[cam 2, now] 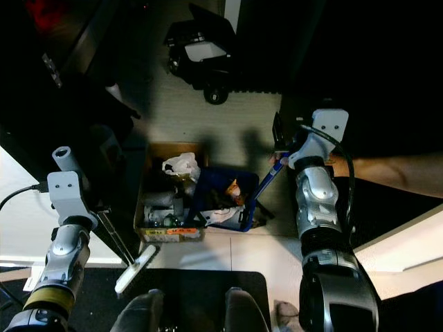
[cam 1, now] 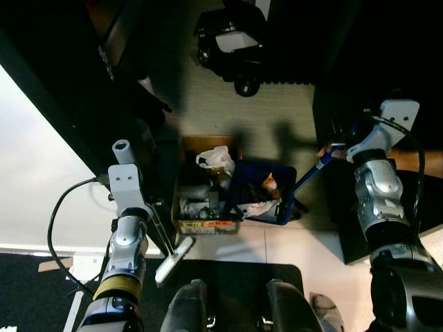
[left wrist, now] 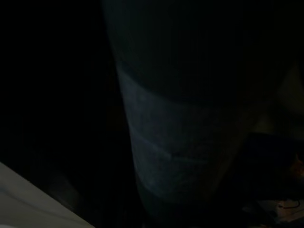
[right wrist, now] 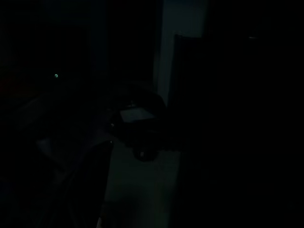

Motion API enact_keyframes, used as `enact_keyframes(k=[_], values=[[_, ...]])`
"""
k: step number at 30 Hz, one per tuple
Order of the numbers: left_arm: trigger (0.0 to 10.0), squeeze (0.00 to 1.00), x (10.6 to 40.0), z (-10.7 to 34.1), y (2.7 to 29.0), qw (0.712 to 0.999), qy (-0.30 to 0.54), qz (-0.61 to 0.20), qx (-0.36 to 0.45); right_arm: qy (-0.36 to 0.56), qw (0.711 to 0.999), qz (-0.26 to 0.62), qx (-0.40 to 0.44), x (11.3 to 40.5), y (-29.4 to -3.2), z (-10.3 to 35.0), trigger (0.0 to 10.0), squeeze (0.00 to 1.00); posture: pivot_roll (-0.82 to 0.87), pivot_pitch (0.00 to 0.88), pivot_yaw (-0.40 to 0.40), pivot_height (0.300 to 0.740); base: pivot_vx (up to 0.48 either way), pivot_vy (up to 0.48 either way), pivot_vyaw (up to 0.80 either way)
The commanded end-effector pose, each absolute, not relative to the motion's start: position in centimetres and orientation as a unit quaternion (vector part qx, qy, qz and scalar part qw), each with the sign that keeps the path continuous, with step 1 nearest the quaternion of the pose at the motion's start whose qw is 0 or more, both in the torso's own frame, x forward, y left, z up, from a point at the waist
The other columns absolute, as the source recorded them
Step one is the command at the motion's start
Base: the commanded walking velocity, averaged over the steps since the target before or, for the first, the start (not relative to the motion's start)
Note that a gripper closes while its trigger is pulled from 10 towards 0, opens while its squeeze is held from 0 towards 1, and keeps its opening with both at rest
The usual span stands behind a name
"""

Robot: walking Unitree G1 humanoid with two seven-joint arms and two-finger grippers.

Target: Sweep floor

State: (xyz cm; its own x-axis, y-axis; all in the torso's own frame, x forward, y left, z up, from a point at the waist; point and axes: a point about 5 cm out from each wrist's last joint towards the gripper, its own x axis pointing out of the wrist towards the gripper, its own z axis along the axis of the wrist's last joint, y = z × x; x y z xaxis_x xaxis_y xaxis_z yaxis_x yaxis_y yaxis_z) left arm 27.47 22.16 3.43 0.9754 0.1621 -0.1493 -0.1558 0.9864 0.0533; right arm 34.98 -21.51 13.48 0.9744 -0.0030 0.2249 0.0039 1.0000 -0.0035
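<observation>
A white broom head lies on the floor by my left foot. Its thin handle runs up under my left arm, whose gripper end is lost in the dark. A blue long-handled dustpan stands on the floor holding scraps of litter. Its blue handle slants up to my right gripper, where a person's hand holds the handle's top. A person's forearm reaches in from the right to just behind that wrist. The left wrist view shows a dark banded cylinder very close.
A cardboard box full of rubbish and a white bag sits just left of the dustpan. A black wheeled device stands farther ahead. Dark furniture rises on both sides, and a black mat lies under my feet.
</observation>
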Motion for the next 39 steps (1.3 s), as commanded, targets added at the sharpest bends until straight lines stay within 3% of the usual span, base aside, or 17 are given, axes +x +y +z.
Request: enact_keyframes(k=[1, 5, 6, 29, 39], values=[[10.0, 0.0, 27.7, 4.0, 22.2, 0.995, 0.064, 0.075, 0.028, -0.106, 0.994, 0.003, -0.007, 35.0, -21.4, 13.2, 10.0, 0.0, 0.02, 0.092, -0.043, 0.731, 0.0, 0.0, 0.0], [10.0, 0.0, 27.7, 4.2, 22.2, 0.995, 0.06, 0.076, 0.029, -0.099, 0.995, 0.019, 0.008, 35.5, -20.8, 13.2, 9.9, 0.0, 0.03, 0.092, -0.044, 0.731, 0.0, 0.0, 0.0], [10.0, 0.0, 27.7, 4.2, 22.2, 0.995, 0.059, 0.077, 0.03, -0.098, 0.995, 0.022, 0.015, 35.6, -20.6, 13.3, 0.0, 0.0, 0.03, 0.091, -0.046, 0.731, 0.0, 0.0, 0.0], [10.0, 0.0, 27.6, 4.3, 22.0, 0.995, 0.059, 0.073, 0.034, -0.127, 0.991, 0.0, 0.037, 36.6, -20.5, 14.7, 0.0, 0.0, 0.03, 0.102, -0.054, 0.731, 0.0, 0.0, 0.0], [10.0, 0.0, 26.7, 4.7, 22.2, 0.995, 0.037, 0.083, 0.042, -0.17, 0.984, 0.023, 0.055, 38.1, -18.0, 17.5, 0.0, 0.0, 0.04, 0.172, -0.119, 0.731, 0.0, 0.0, 0.0]])
